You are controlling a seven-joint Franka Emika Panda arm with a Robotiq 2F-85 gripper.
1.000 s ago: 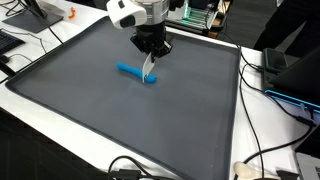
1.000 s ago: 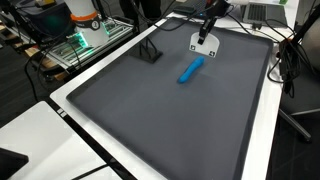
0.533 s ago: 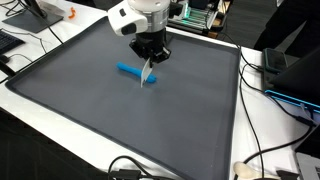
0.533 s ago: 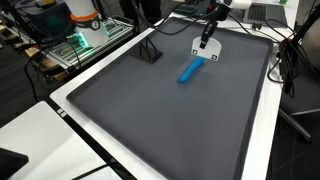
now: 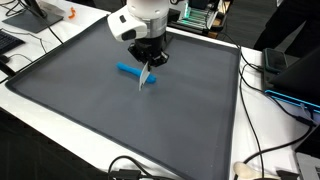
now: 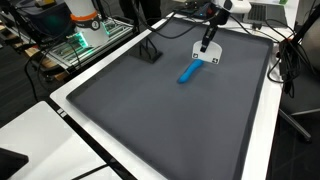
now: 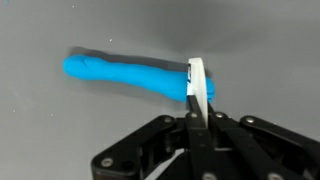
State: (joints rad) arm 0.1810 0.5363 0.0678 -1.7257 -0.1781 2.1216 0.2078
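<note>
My gripper (image 5: 149, 63) (image 6: 207, 41) hangs over a dark grey mat (image 5: 120, 120) (image 6: 150, 110), shut on a thin white flat piece (image 5: 146, 77) (image 6: 208, 52). In the wrist view the gripper (image 7: 196, 106) pinches this white piece (image 7: 197, 80) edge-on between its fingers. A blue cylinder (image 7: 125, 74) lies flat on the mat, and the white piece's lower edge stands right at its end; I cannot tell whether they touch. The blue cylinder (image 5: 128, 70) (image 6: 190, 71) shows in both exterior views, just beside the gripper.
A small black stand (image 6: 150, 50) sits on the mat near its far edge. A white table border (image 5: 262, 110) frames the mat, with cables (image 5: 135, 168) at the front and right. Monitors and electronics (image 6: 85, 30) crowd the benches around.
The gripper, still shut on the white piece, has shifted a little across the mat, carrying the piece closer to the blue cylinder's end. The cylinder has not moved.
</note>
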